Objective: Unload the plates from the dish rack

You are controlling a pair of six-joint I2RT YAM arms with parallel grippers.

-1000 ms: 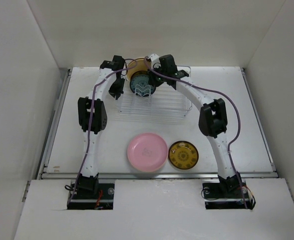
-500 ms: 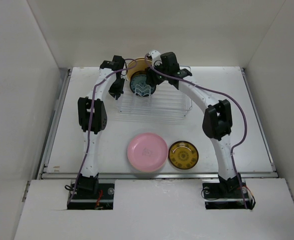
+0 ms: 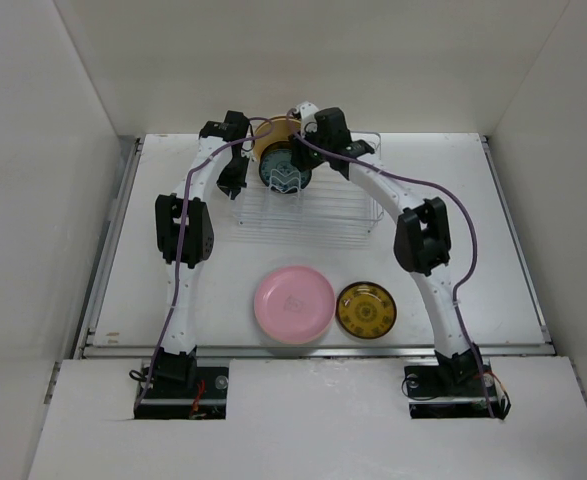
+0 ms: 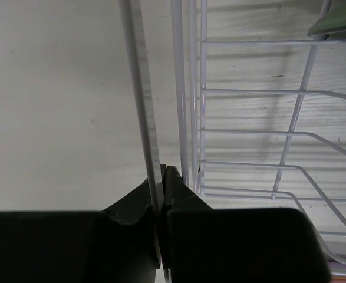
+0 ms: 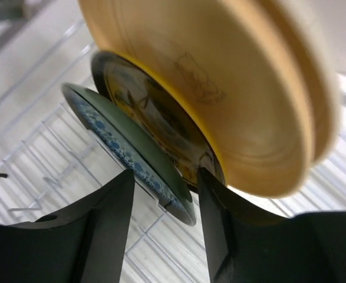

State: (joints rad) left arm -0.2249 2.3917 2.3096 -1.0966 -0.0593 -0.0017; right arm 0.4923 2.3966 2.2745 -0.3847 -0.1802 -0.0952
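Green plate (image 5: 125, 141) stands upright in the dish rack (image 3: 313, 205) at the desk's (image 3: 493, 250) far side. The right gripper (image 5: 165, 177), pressed together a second ago, now straddles its rim, spread. Left gripper (image 4: 162, 171) pinches a rack wire (image 4: 140, 88), so a grasp seems next.

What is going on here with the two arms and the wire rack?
The left gripper is shut on a rim wire of the silver-white wire dish rack, apparently steadying it. The right gripper is open, with its fingers on either side of the edge of a dark green plate with a blue pattern. This plate stands in the rack in front of a pale yellow plate. A round pink plate and a smaller amber-brown plate lie on the white table.
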